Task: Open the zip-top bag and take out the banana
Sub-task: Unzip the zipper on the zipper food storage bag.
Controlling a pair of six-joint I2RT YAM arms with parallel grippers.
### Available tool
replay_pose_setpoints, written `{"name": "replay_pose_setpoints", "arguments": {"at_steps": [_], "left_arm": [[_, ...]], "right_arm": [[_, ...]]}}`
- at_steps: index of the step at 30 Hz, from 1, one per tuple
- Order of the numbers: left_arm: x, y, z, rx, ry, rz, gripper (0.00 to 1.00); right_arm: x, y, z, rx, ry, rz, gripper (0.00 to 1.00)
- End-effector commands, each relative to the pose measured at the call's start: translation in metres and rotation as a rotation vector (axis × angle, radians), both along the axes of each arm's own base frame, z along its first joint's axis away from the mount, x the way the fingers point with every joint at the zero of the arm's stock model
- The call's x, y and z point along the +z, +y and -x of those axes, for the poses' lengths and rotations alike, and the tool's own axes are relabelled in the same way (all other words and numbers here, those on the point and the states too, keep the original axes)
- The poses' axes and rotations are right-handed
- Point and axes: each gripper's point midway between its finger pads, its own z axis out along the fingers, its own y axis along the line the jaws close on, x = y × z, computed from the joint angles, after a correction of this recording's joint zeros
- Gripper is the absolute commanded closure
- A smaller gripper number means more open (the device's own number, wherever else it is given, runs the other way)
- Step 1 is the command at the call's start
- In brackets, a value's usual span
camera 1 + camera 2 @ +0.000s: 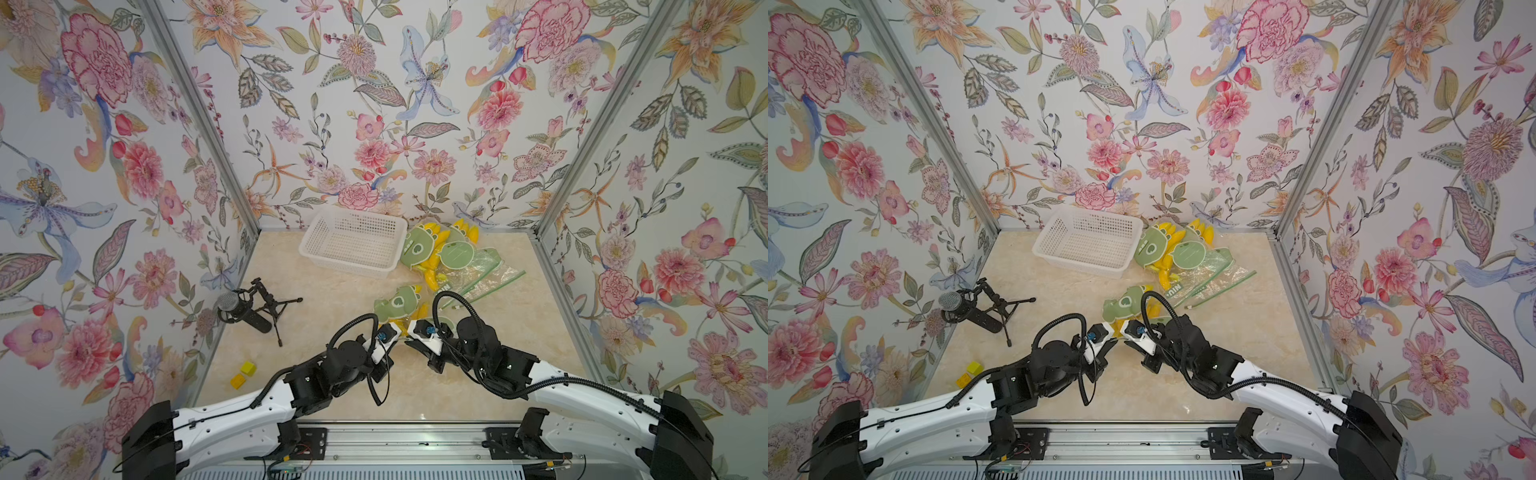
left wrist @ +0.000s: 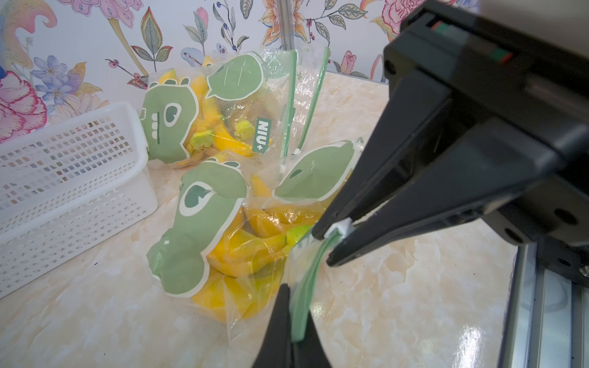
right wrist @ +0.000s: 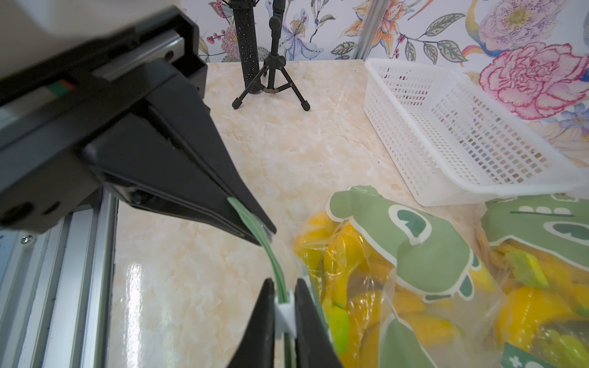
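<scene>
The near zip-top bag (image 1: 397,303) (image 2: 204,223) is clear plastic with a green dinosaur print and lies on the marble tabletop. Yellow bananas (image 2: 248,251) (image 3: 344,255) show through it. Its green zip strip (image 3: 271,255) is lifted off the table and stretched between both grippers. My left gripper (image 2: 298,315) (image 1: 400,332) is shut on one end of the strip. Close beside it, my right gripper (image 3: 285,286) (image 1: 411,328) is shut on the white slider (image 3: 285,313) (image 2: 339,227) of the zip. In both top views the fingertips nearly meet at the bag's near edge.
A white perforated basket (image 1: 353,243) stands at the back. More dinosaur bags with bananas (image 1: 440,253) are piled to its right. A microphone on a small tripod (image 1: 249,309) lies at the left, and two yellow blocks (image 1: 243,374) sit near the front left wall.
</scene>
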Motion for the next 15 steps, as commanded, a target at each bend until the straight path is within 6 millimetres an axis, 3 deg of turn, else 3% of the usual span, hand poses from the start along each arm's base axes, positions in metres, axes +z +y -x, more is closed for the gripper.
{"name": "replay_pose_setpoints", "arguments": {"at_steps": [1,6,15], "left_arm": [[0.015,0.002,-0.005,0.013,-0.024,0.031,1.0],[0.014,0.012,-0.014,0.07,-0.019,0.027,1.0],[0.017,0.049,-0.042,0.257,-0.023,0.043,1.0]], "right_arm": [[0.012,0.002,-0.006,-0.022,-0.036,-0.004,0.92],[0.009,-0.004,-0.008,-0.051,-0.034,0.004,0.94],[-0.01,-0.012,-0.011,-0.106,-0.016,0.063,0.96]]}}
